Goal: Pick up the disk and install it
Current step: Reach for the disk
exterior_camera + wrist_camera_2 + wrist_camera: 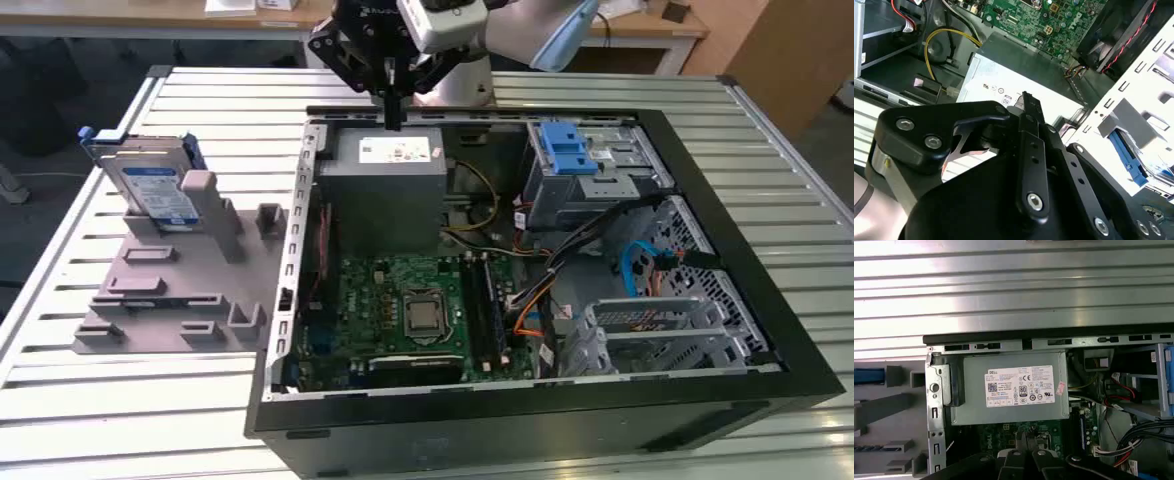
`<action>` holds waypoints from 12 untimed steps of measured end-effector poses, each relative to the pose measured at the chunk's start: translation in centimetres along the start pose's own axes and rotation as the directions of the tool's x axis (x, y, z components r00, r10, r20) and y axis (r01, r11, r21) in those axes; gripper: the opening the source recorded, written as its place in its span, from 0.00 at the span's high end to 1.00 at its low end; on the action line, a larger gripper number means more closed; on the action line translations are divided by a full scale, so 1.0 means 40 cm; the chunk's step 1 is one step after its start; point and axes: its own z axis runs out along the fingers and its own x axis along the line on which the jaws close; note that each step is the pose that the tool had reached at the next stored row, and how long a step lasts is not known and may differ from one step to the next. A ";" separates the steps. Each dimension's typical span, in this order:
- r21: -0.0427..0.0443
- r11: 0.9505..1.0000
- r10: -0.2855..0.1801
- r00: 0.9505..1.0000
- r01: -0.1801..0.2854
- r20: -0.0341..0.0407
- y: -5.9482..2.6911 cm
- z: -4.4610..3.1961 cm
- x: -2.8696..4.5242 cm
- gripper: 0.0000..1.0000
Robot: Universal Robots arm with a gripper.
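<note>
Disk (144, 182): stands on edge in grey holder (200, 300) on slatted metal surface (80, 400), outside PC case (534, 430), toward the exterior view's left.
Disk facing: broad labelled face turned toward the camera of the exterior view & a bit to that view's right; blue frame runs along top edge & sides.
Disk long axis: looks approx upright w/ slight lean back. Lower part sits behind one of the holder's posts, so cannot tell for sure.
Hand (394, 120): over far edge of case, well apart from disk. Fingers point straight down.
Hand opening: fingers together, no gap btwn tips. The hand (1026, 102) looks the same in the second wrist view. Nothing held.
Hand contact: tips right over grey metal box (387, 175) w/ white sticker, near its far edge. Touching or just clear: cannot tell.
Grey box: sits inside case at far corner toward the exterior view's left. In the first wrist view the box (1009, 387) lies just past the hand's tips, sticker face up.
Case: lies on surface, open side up. Green motherboard (400, 300) sits near side of grey box.
Latch: light-blue latch (567, 150) on metal cage at far corner toward the exterior view's right, well apart from hand.
</note>
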 end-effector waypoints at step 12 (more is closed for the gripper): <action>0.000 1.000 0.000 1.000 0.000 0.000 -0.001 0.000 0.011 0.89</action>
